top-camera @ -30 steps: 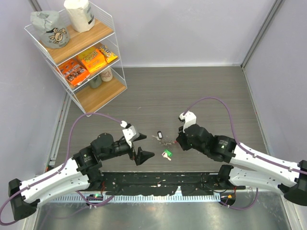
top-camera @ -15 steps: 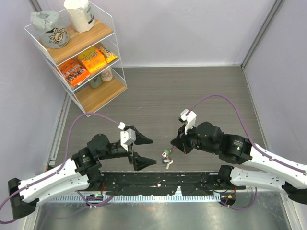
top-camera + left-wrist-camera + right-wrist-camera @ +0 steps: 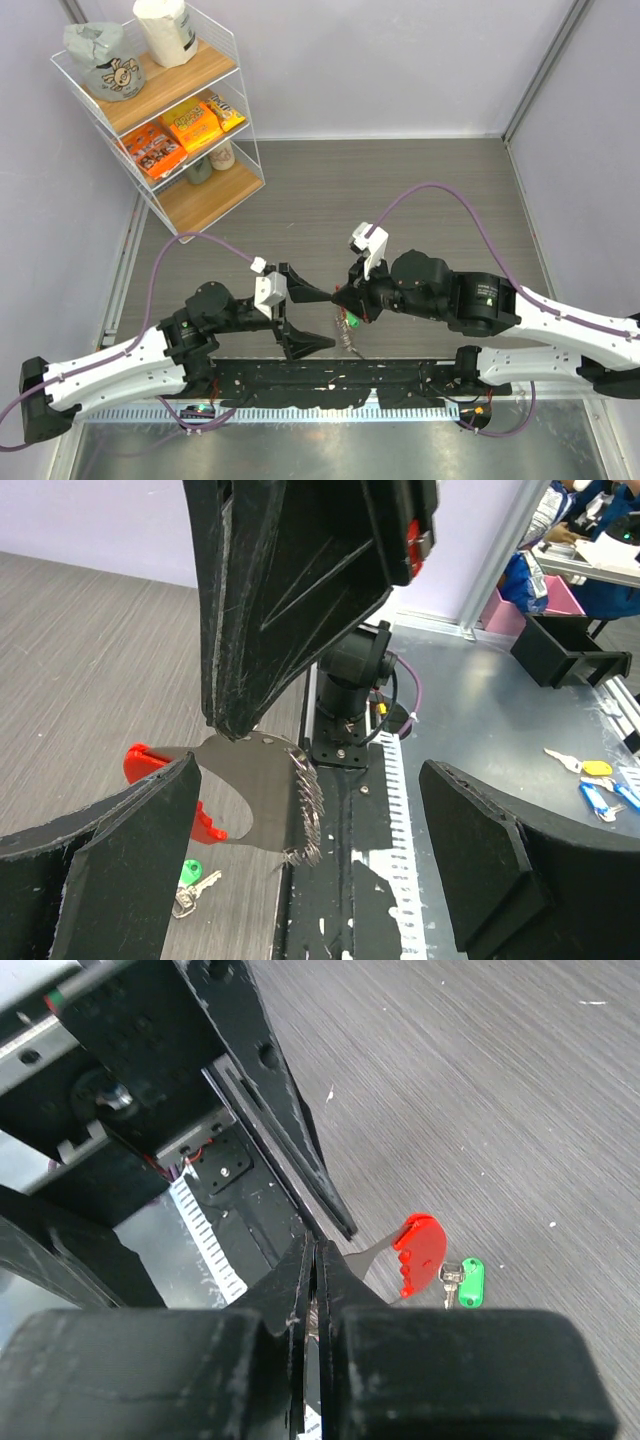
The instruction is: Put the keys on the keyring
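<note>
Rack [image 3: 205, 200], upper left: bags [image 3: 110, 60] on the top shelf, orange snack packs [image 3: 190, 125] on the middle one, jars [image 3: 210, 160] on the bottom. Right hand [image 3: 343, 300], lower centre, pointed at the left arm with its fingers pinched tight on the keyring [image 3: 415, 1250], red arc sticking out. Left hand [image 3: 328, 318] faced it, spread wide, holding nothing. Green key [image 3: 470, 1282] sat just beside the red arc, over the worktop [image 3: 400, 190]; couldn't tell if attached.

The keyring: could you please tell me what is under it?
Below the keyring, gripped in the shut right pincer, the green key lies on the table, seemingly apart from it. The black key is not visible, perhaps covered.
</note>
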`<state>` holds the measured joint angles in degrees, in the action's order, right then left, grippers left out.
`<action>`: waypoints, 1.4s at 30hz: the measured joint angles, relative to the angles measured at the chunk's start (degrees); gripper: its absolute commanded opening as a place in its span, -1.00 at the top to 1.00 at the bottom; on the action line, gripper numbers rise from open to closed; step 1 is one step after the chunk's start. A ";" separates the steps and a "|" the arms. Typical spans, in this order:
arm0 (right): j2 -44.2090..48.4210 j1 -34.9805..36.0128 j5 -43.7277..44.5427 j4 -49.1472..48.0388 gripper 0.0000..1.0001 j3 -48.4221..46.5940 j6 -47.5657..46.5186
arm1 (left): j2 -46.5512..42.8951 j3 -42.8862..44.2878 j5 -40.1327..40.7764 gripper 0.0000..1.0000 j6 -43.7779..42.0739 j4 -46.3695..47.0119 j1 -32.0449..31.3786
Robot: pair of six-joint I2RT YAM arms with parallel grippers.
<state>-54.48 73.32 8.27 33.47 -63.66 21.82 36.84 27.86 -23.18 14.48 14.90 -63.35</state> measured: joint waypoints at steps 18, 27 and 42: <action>-4.87 4.87 9.38 -0.04 0.89 -4.44 2.80 | 2.80 1.60 9.81 -0.98 -1.44 0.35 -1.20; -4.85 6.49 10.78 -0.50 0.89 -4.59 4.04 | 3.69 1.60 12.28 -0.35 -3.21 0.37 -1.64; -4.79 7.63 11.65 -1.70 0.89 -5.40 4.68 | 4.39 1.60 10.95 1.00 -5.11 2.97 -2.27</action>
<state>-59.27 80.95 19.92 31.77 -69.06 26.50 41.23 29.45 -12.23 9.37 17.87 -65.63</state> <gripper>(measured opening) 0.073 0.312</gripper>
